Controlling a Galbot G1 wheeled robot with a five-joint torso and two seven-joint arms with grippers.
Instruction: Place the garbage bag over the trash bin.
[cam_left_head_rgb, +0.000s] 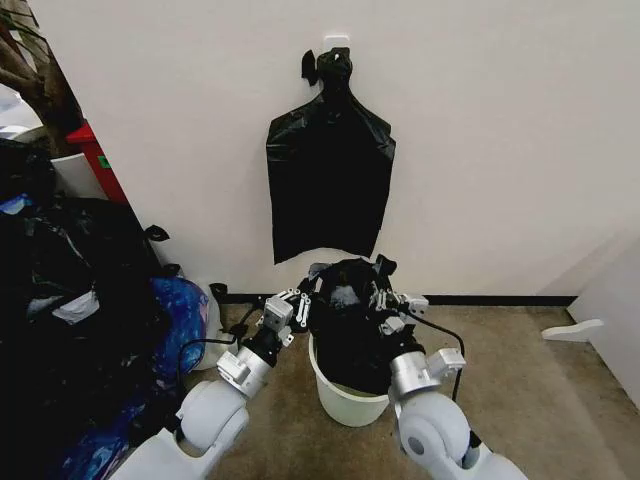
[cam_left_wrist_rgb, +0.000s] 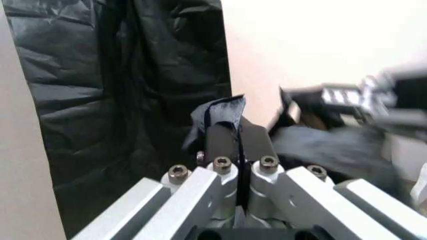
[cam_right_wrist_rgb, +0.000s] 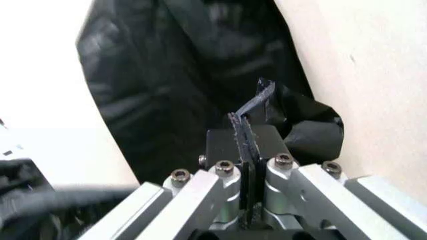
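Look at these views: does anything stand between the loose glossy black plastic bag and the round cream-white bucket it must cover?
Nothing visible does. The left gripper and right gripper, each shut on an edge, hold the loose glossy black plastic bag directly above the round cream-white bucket, its lower part hanging into the opening.

Both arms reach forward, left gripper (cam_left_head_rgb: 303, 297) and right gripper (cam_left_head_rgb: 383, 292) clamped tight, level, slightly apart.
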